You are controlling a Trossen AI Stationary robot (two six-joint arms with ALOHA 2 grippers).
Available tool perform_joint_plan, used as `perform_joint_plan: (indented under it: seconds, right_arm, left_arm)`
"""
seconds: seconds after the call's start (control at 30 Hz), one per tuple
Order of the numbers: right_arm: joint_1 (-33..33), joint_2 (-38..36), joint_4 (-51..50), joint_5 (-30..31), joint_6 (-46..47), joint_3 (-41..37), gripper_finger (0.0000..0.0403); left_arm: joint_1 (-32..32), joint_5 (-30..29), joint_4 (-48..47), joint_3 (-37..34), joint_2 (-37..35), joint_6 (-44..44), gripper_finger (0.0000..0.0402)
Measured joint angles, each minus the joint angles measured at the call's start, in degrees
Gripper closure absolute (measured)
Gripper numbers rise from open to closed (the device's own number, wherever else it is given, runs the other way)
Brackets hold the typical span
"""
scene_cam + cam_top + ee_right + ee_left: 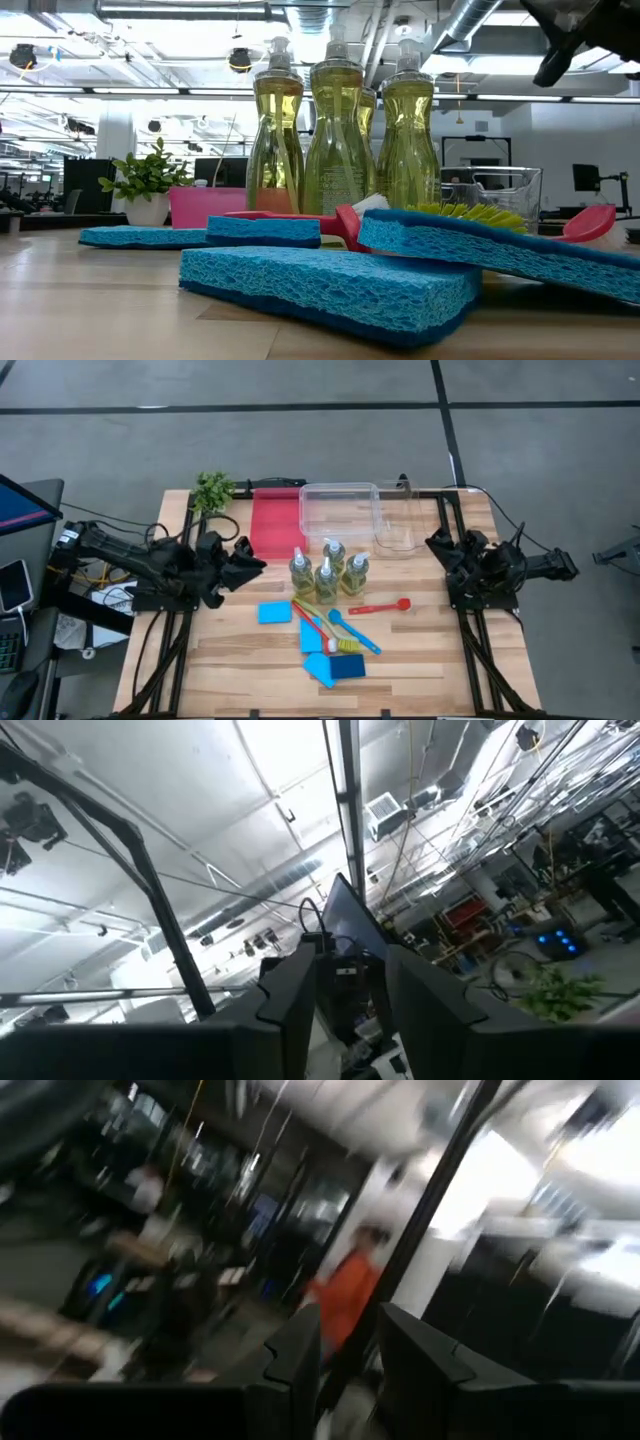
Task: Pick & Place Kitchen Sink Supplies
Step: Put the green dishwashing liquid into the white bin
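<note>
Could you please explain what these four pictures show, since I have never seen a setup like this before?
It is a two-armed robot at a wooden table. One picture looks straight down, one looks level across the tabletop, and two come from cameras on the arms' wrists. From above, the left hand sits at the table's left side and the right hand at its right; both are slightly open and hold nothing. In the middle stand four bottles of yellow-green liquid, with blue sponges and thin brushes in front. Behind them are a red tray, clear bins and a small plant. The wrist views see mostly the room; in the left one a person in orange shows.
</note>
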Motion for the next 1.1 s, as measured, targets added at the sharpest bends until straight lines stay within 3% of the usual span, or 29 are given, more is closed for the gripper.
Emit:
perform_joint_plan:
  seconds: [0.2,0.37,0.5,0.67,0.87,1.1]
  right_arm:
    - [0.02,0.0,1.3,-0.41,7.41,0.02,0.0285]
    - [1.17,0.0,1.42,-8.42,10.02,0.04,0.0285]
    - [3.44,0.19,0.35,-12.38,9.61,0.06,0.0285]
    - [6.79,3.69,-5.2,-9.56,6.83,0.94,0.0285]
    - [9.01,13.09,-18.15,-4.48,0.28,8.88,0.0285]
    - [9.3,23.67,-21.73,-4.09,-14.04,17.9,0.0285]
  left_arm:
    - [0.0,-5.82,-25.57,10.52,0.08,2.78,0.0298]
    - [0.0,-12.38,-35.28,11.61,0.03,9.56,0.0298]
    - [0.04,-15.03,-36.1,10.76,1.09,10.82,0.0298]
    - [0.02,-14.34,-35.89,10.72,2.51,8.63,0.0298]
    - [0.02,-13.84,-35.89,10.72,3.1,7.46,0.0298]
    - [0.04,-13.84,-36.85,10.68,0.55,7.52,0.0298]
